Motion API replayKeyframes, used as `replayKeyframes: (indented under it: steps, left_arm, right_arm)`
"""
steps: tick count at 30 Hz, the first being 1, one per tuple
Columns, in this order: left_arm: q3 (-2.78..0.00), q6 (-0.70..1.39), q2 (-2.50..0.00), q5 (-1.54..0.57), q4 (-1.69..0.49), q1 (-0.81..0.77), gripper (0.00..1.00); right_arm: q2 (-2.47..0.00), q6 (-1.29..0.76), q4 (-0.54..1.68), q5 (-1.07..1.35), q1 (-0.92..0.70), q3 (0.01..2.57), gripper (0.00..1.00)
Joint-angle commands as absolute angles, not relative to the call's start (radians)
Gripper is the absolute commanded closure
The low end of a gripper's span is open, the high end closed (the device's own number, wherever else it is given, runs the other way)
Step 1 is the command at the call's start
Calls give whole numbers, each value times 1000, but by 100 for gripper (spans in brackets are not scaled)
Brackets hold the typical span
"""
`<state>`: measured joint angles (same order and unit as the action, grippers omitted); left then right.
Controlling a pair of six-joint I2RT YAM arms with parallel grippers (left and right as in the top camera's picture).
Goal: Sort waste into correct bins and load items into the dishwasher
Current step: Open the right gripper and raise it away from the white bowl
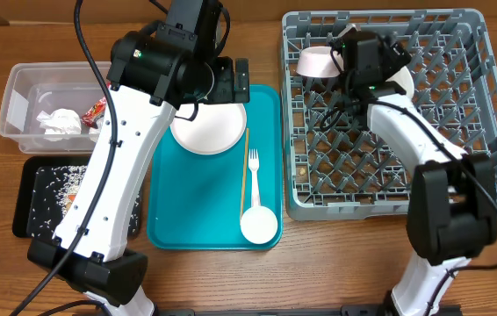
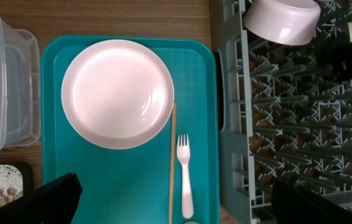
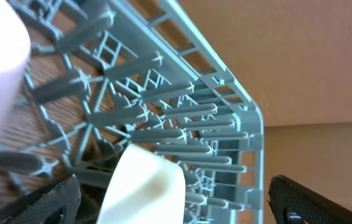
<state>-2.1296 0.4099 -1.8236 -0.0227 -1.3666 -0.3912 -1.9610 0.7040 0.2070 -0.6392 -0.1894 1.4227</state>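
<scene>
At the far left, the clear tub [image 1: 20, 88] holds crumpled napkins [image 1: 58, 121] and a red wrapper [image 1: 95, 108]. Near it, the black tray [image 1: 33, 219] carries rice [image 1: 62, 183]. On the teal tray [image 1: 174, 224] lie the plate [image 2: 117, 93], chopstick [image 2: 172, 162], fork [image 2: 185, 171] and cup [image 1: 258, 225]. The left gripper [image 2: 175, 180] hangs above them, jaws spread and empty. In the grey rack [image 1: 459, 189], a bowl [image 1: 317, 61] leans at the far-left corner. The right gripper [image 3: 175, 186] stands wide open around a white piece [image 3: 142, 186], not clamping it.
</scene>
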Motion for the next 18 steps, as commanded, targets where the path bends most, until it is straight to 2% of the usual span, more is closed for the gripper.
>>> replayKeyframes:
  steps: [1,13,14,17,18]
  left_arm:
    - [-2138,392,-1818,-19,-1368,-393,0]
    - [-2138,392,-1818,-19,-1368,-393,0]
    - [-2138,392,-1818,-19,-1368,-393,0]
    - [-2138,392,-1818,-19,-1368,-393,0]
    - [-2138,392,-1818,-19,-1368,-393,0]
  right_arm:
    - [-1830,534,219,-533,-175,1421,0]
    - [-1660,185,353,-157,-167,1421,1]
    - [-1660,152,361,-117,-167,1421,6]
    - [-1663,65,381,36,-167,1420,41]
    - [-1663,47,381,74,-167,1420,61]
